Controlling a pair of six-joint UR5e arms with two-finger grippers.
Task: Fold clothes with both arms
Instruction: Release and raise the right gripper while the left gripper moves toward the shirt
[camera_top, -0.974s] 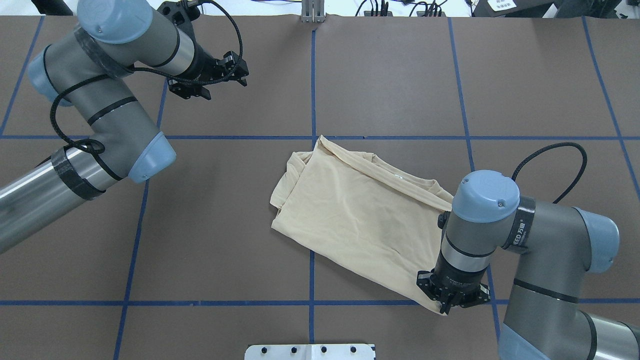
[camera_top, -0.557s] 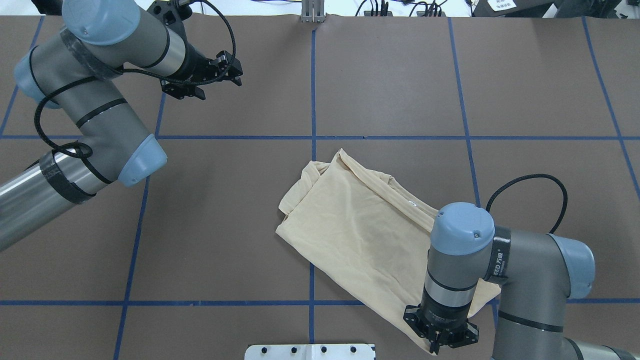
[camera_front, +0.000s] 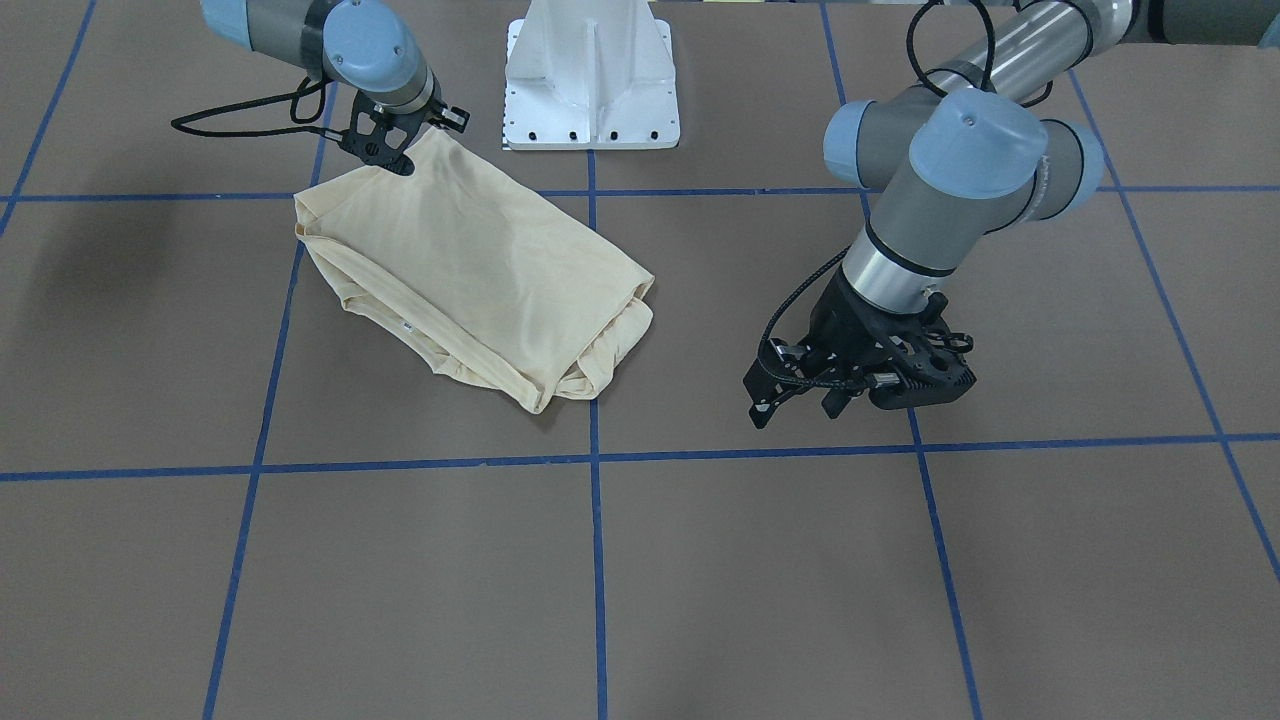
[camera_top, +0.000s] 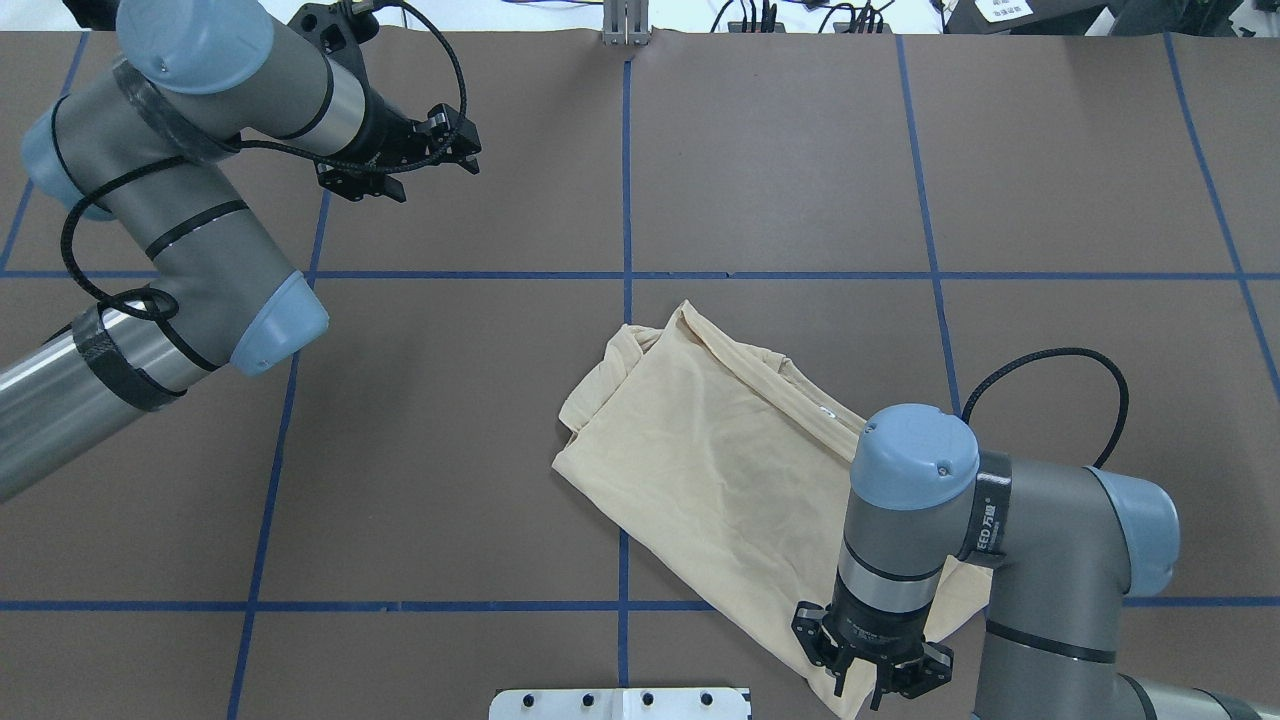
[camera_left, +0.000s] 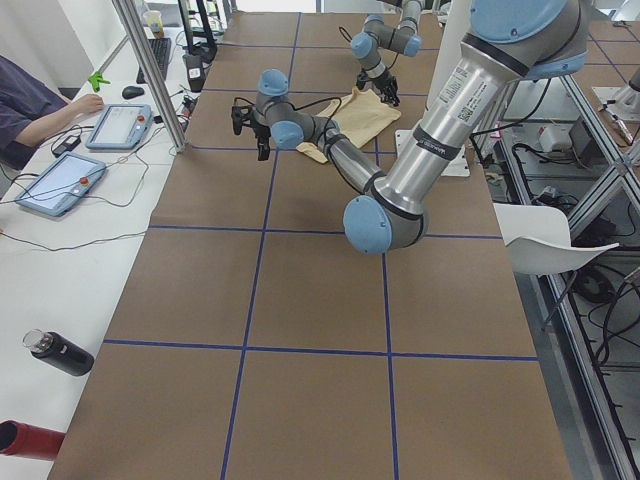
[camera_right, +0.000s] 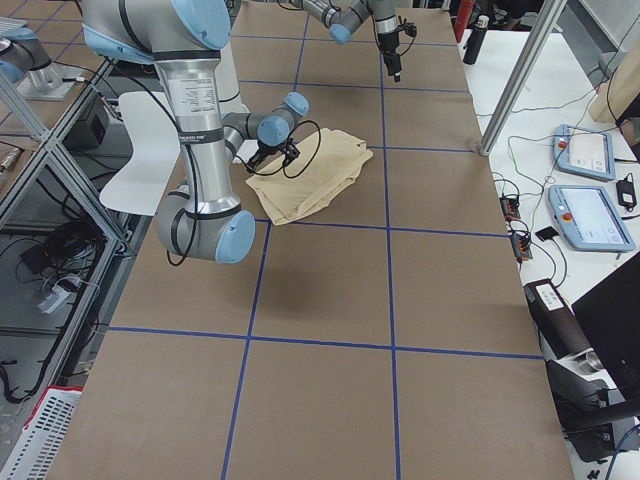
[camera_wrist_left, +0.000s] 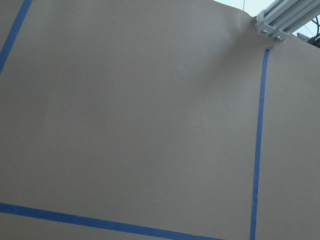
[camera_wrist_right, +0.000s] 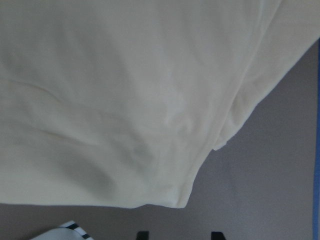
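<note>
The pale cream shirt (camera_top: 700, 470) lies folded and slanted on the brown table, right of centre, its small white neck label (camera_top: 825, 408) on the far-right edge. It also shows in the front view as the shirt (camera_front: 480, 270) and fills the right wrist view as the shirt (camera_wrist_right: 125, 100). My right gripper (camera_top: 862, 692) points down at the shirt's near corner, beside the base plate. Its fingertips (camera_wrist_right: 142, 234) stand apart just past that corner, so it is open. My left gripper (camera_front: 795, 412) hovers open over bare table far to the left, holding nothing.
The white pedestal base (camera_front: 592, 90) sits at the robot's edge of the table, close to the right gripper. A metal post (camera_wrist_left: 280, 22) stands at the far edge. A person's arm (camera_left: 40, 105), tablets and bottles are on the side table.
The right gripper dragged the shirt's corner toward the robot's edge, shifting the whole shirt, then opened and let it go. The left arm drifted slightly left.
</note>
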